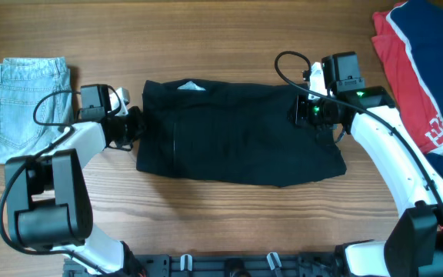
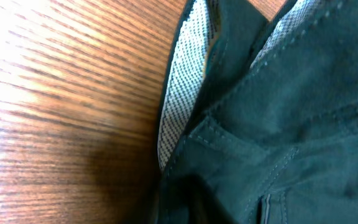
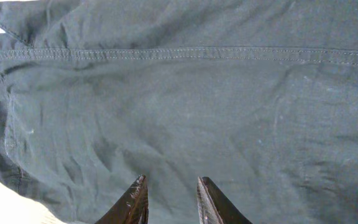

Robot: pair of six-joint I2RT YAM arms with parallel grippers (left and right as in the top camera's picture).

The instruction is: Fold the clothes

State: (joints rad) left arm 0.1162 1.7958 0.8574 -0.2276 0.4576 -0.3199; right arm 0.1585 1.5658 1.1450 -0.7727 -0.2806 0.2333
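My left gripper (image 1: 135,123) at the clothes' (image 1: 237,142) edge: clenched or not, I cannot tell. My right gripper (image 3: 170,182) hovers parted, empty. Catching one layer would skew the fold.

The black garment (image 2: 291,124) fills the right side, its stitched seams showing. Its pale woven lining (image 2: 179,106) borders the wooden counter (image 2: 61,112).

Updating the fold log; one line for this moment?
plain black fabric garment: folded in half lengthwise | left end effector: at its left edge, grip unclear | right end effector: slightly open over its right part
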